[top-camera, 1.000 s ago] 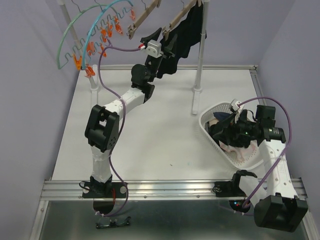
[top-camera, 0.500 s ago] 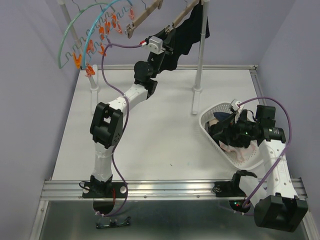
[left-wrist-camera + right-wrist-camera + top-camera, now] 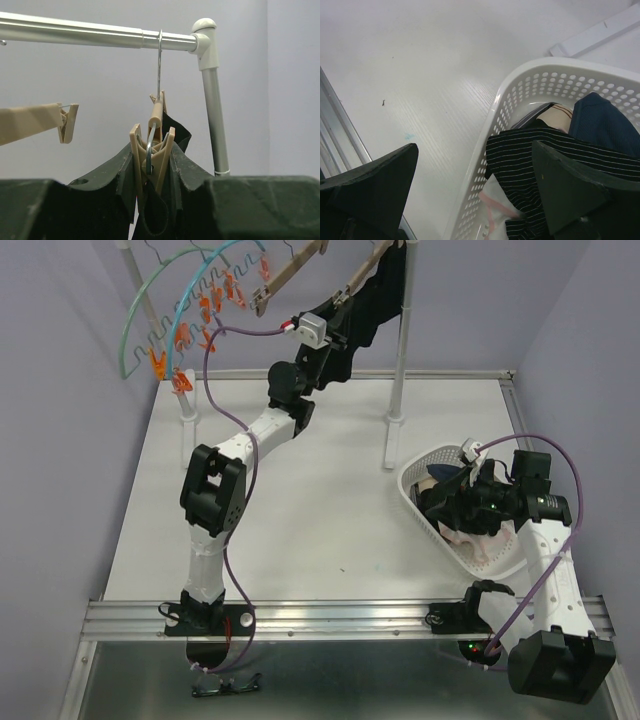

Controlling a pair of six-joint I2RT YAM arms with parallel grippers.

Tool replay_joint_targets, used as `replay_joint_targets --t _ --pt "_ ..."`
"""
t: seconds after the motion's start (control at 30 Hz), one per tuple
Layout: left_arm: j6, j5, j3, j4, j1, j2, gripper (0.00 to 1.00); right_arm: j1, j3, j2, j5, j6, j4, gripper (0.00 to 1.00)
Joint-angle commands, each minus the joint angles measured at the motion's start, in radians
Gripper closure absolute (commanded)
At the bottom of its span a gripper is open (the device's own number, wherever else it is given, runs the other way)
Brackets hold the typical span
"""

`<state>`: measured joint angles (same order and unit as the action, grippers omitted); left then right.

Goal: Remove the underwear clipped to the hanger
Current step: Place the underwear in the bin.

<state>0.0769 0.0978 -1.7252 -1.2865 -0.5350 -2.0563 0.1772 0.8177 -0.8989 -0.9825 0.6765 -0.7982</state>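
Observation:
A black underwear (image 3: pixel 378 295) hangs from a tan wooden hanger (image 3: pixel 352 282) on the rail. In the left wrist view its tan clip (image 3: pixel 151 152) pinches the black cloth (image 3: pixel 152 215). My left gripper (image 3: pixel 152 175) is shut on that clip, one finger pressing each side. From above, the left gripper (image 3: pixel 338 328) sits just under the hanger. My right gripper (image 3: pixel 475 185) stands open over the white basket (image 3: pixel 520 85), which holds striped black underwear (image 3: pixel 545 150), a navy piece (image 3: pixel 600 117) and a pale pink-white one (image 3: pixel 502 207).
A second tan hanger (image 3: pixel 290 270) with a bare clip (image 3: pixel 67 122) hangs to the left. Green and teal curved hangers with orange clips (image 3: pixel 190 310) hang at the far left. The rack's upright post (image 3: pixel 397 370) stands between the arms, behind the basket (image 3: pixel 412 495).
The left arm lifted toward the hanger and its jaws narrowed onto the clip. The black garment shifted up and right a little. The right arm stayed still.

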Motion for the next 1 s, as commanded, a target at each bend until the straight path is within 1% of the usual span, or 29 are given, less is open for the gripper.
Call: replay_joint_targets --t 0.0,0.33,0.7,0.97 --pt "0.006 0.042 -0.069 -0.123 0.001 0.057 1.00 0.007 -0.012 -0.001 -0.001 -0.002 0.033 0.00" --pt "0.030 0.045 -0.111 -0.149 0.000 0.107 1.00 0.007 -0.012 -0.003 0.002 0.000 0.033 0.00" --pt "0.064 0.063 -0.105 -0.166 0.001 0.146 1.00 0.007 -0.012 -0.003 0.005 0.000 0.033 0.00" --pt "0.092 0.085 -0.116 -0.149 0.000 0.166 1.00 0.007 -0.012 -0.005 0.007 0.000 0.033 0.00"
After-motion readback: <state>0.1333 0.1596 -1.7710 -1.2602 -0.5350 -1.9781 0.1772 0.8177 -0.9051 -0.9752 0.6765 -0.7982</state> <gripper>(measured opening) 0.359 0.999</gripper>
